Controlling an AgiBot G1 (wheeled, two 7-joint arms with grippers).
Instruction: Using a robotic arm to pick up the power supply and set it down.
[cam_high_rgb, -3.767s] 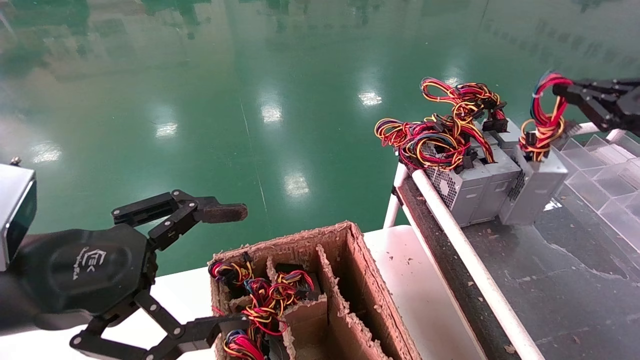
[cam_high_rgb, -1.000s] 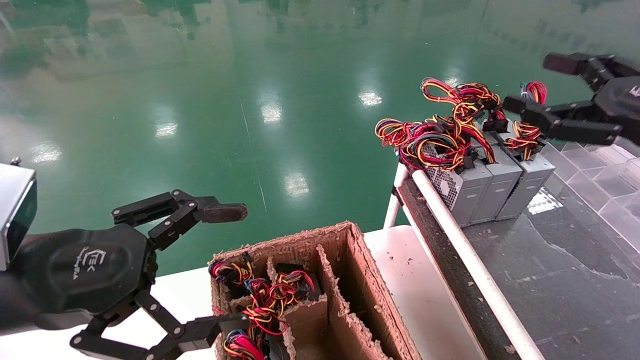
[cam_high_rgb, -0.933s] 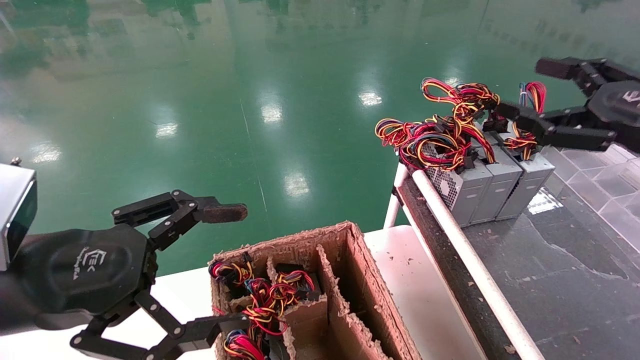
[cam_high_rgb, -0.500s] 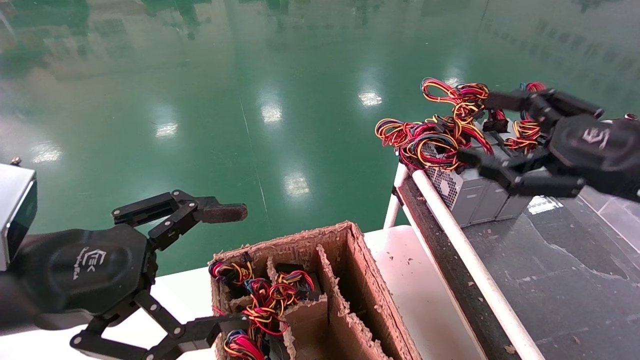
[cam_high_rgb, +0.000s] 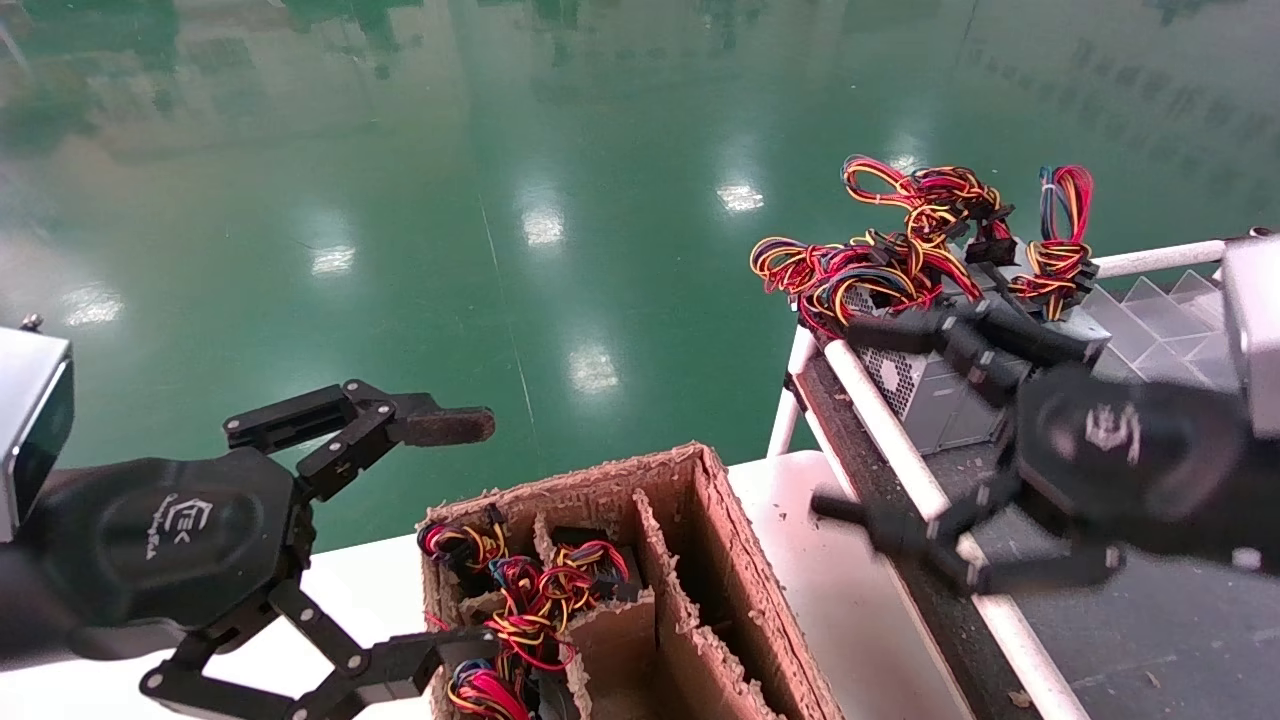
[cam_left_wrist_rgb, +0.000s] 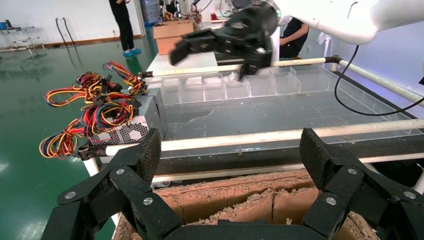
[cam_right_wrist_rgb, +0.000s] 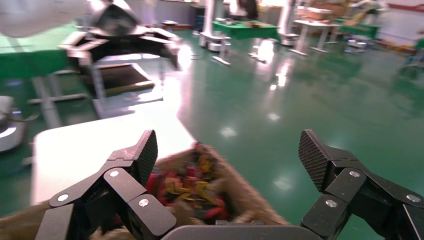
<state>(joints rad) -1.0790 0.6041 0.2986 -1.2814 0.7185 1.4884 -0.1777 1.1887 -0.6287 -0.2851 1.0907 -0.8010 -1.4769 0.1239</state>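
Observation:
The power supply (cam_high_rgb: 1063, 255), a grey box with an upright red, yellow and blue wire bundle, stands on the dark bench as the rightmost of a row of three. Nothing holds it. My right gripper (cam_high_rgb: 845, 418) hangs open and empty in front of that row, over the bench's white rail, and hides part of the boxes. In the right wrist view the right gripper (cam_right_wrist_rgb: 230, 151) points at the blurred cardboard box (cam_right_wrist_rgb: 200, 195). My left gripper (cam_high_rgb: 455, 540) stays open and empty at the lower left, beside the cardboard box (cam_high_rgb: 705, 500); its fingers (cam_left_wrist_rgb: 146, 152) are spread wide.
Two other grey supplies with sprawling wire loops (cam_high_rgb: 870, 270) stand left of the placed one. A white rail (cam_high_rgb: 895, 440) edges the dark bench. Clear plastic dividers (cam_high_rgb: 1165, 305) lie at the back right. The cardboard box holds more wired units (cam_high_rgb: 530, 590).
The right gripper let go of the wire bundle, leaving the supply upright against the row, then swung open left toward the cardboard box. The left arm has not moved.

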